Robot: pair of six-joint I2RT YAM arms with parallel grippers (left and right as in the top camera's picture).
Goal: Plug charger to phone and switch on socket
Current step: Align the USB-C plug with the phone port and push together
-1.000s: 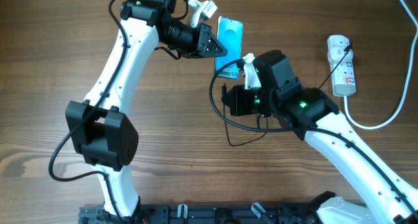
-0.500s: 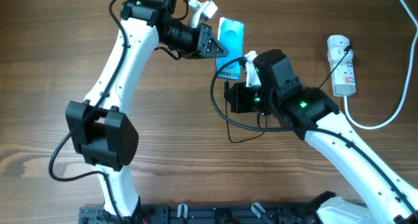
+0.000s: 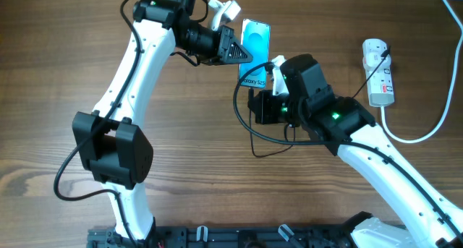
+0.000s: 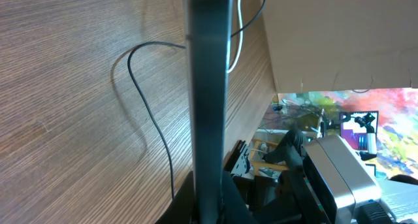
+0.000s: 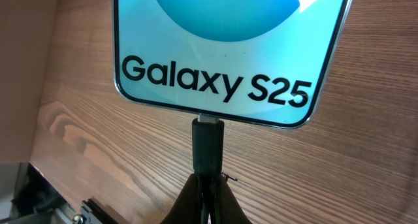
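Note:
The phone, cyan screen with a white band reading "Galaxy S25", is held off the table by my left gripper, which is shut on its edge; the left wrist view shows it edge-on. My right gripper is shut on the charger's dark plug. The plug tip touches the middle of the phone's bottom edge. The thin black cable loops below on the table. The white socket lies at the right.
The socket's thick white cord curves along the right edge of the wooden table. A black rail runs along the front edge.
My right gripper has moved slightly up toward the phone with the plug. The left arm has not moved.

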